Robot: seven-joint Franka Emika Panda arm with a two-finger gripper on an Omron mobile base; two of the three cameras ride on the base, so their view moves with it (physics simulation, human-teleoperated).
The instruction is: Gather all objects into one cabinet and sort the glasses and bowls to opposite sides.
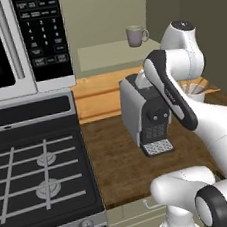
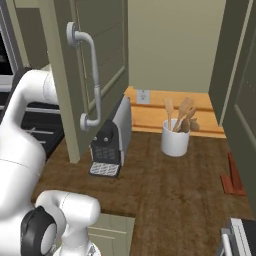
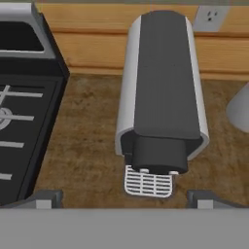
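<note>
Grey mug: one small handled mug (image 1: 136,35) stands upright on the cabinet shelf (image 1: 113,55) in the upper middle of the left base view, by itself, with bare shelf to its left. As a glass it probably belongs toward one end, so the bowl can take the other.
Cabinet: the olive-green door (image 2: 67,75) hangs open in the upper left of the right base view, its pale curved bar handle (image 2: 92,75) facing the camera. Open is how it needs to be for loading.
Gripper: the hand view looks straight down on the coffee machine (image 3: 163,97) and its drip grid (image 3: 148,182), so the hand hangs above the counter (image 3: 87,146) with nothing between its tips. The two dark finger tips (image 3: 44,199) sit far apart at the lower corners of that view, so I judge the jaws spread wide.
Arm: the white arm (image 1: 170,91) crosses the right of the left base view, in front of the coffee machine.
Hidden: the open door blocks the shelf in the right base view. The arm covers most of the utensil crock (image 2: 175,137) in the left base view.
Cut off: a pale grey shape (image 3: 240,113) at the right edge of the hand view is too cropped to name.
Stove: grey burner grates (image 1: 38,180) fill the lower left of the left base view, with the microwave (image 1: 21,41) above.
</note>
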